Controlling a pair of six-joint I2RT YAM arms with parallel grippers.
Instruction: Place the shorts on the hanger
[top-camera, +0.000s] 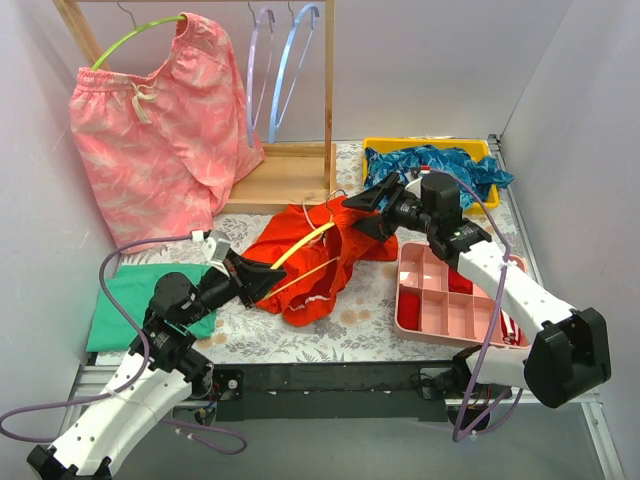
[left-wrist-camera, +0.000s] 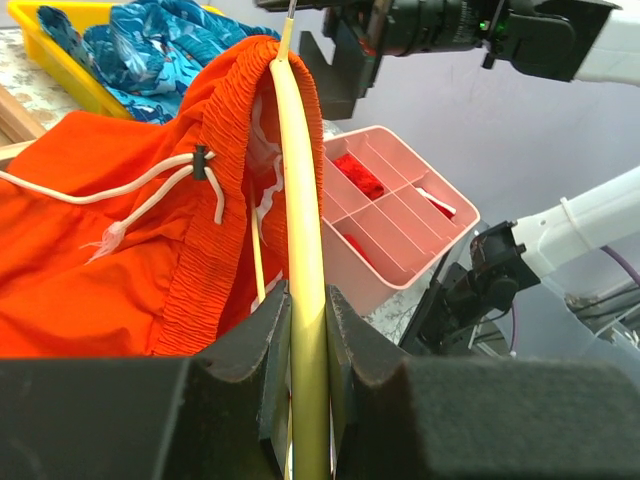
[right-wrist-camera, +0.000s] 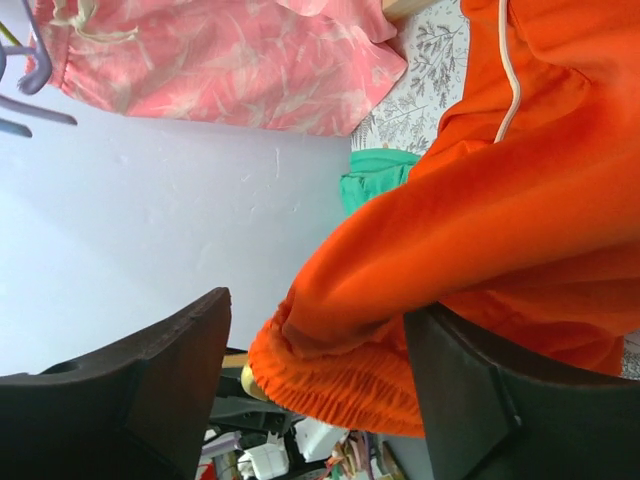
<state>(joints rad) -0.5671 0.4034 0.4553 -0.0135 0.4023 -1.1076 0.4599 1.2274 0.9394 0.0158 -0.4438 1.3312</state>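
The red-orange shorts (top-camera: 312, 262) lie bunched mid-table, with the waistband draped over the thin yellow hanger (top-camera: 303, 244). My left gripper (top-camera: 262, 281) is shut on the hanger's arm (left-wrist-camera: 297, 190), which runs up under the elastic waistband (left-wrist-camera: 235, 120); the white drawstring (left-wrist-camera: 130, 190) hangs loose. My right gripper (top-camera: 362, 212) is at the far end of the shorts. In the right wrist view its jaws (right-wrist-camera: 320, 390) stand wide apart with the waistband (right-wrist-camera: 340, 375) between them. A yellow hanger tip (right-wrist-camera: 248, 381) peeks out beneath the fabric.
A wooden rack (top-camera: 328, 90) at the back holds pink patterned shorts (top-camera: 160, 150) on a green hanger and two pale blue hangers (top-camera: 290, 60). A yellow bin (top-camera: 380, 146) holds blue cloth. A pink compartment tray (top-camera: 450, 300) sits right; a green cloth (top-camera: 125, 305) lies left.
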